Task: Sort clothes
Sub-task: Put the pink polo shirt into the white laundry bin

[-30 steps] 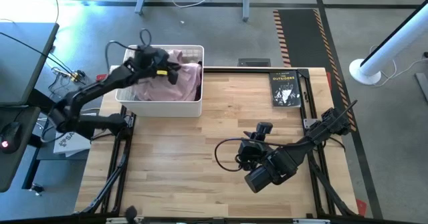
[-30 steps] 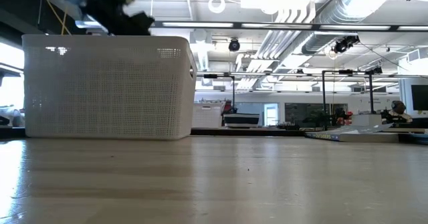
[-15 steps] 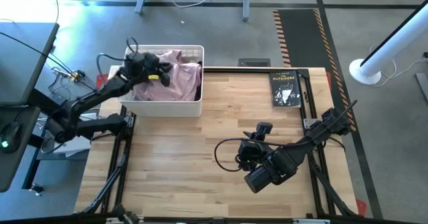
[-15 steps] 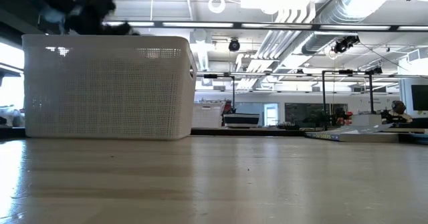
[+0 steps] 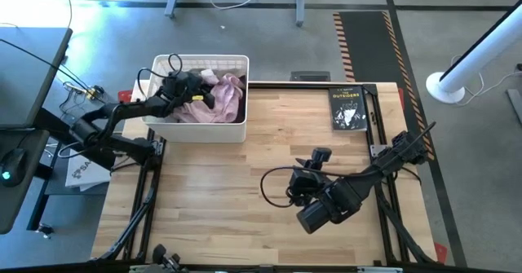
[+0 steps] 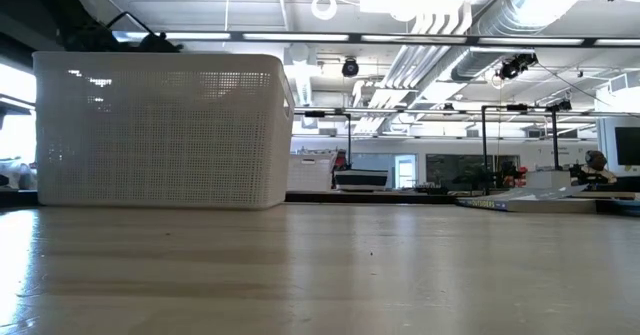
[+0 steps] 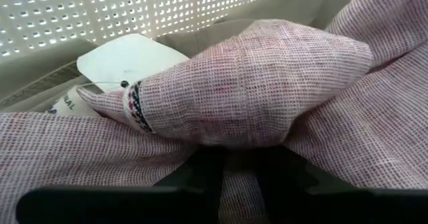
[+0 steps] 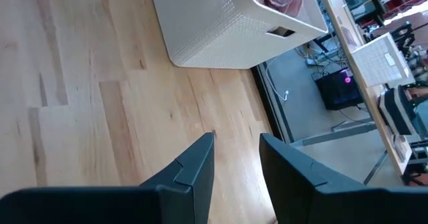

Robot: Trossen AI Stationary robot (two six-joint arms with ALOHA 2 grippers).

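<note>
The white perforated basket (image 5: 241,69) stands at the table's far left corner; it also shows in the low view (image 6: 160,125) and the right wrist view (image 8: 221,33). A pale pink garment (image 5: 227,100) lies bunched inside it, over khaki cloth (image 7: 301,0) and a white tag (image 7: 124,60). My left gripper (image 5: 194,90) is down inside the basket, part open at the pink garment (image 7: 254,83). My right gripper (image 5: 292,188) is open and empty over the bare table at the near right (image 8: 235,147). My left gripper's two fingers stand apart at a bunched fold of the pink garment (image 7: 237,154). The fingers slant down into the basket from its left side. The garment rests in the basket on the cloth beneath it.
A black paperback book (image 5: 347,107) lies flat at the table's far right. The wooden table top (image 5: 228,191) is bare between the basket and my right arm. Cables and equipment lie off the table's left edge.
My left gripper has gone down into the basket, sinking behind its rim in the low view. The pink garment has settled lower and more bunched toward the basket's right side.
</note>
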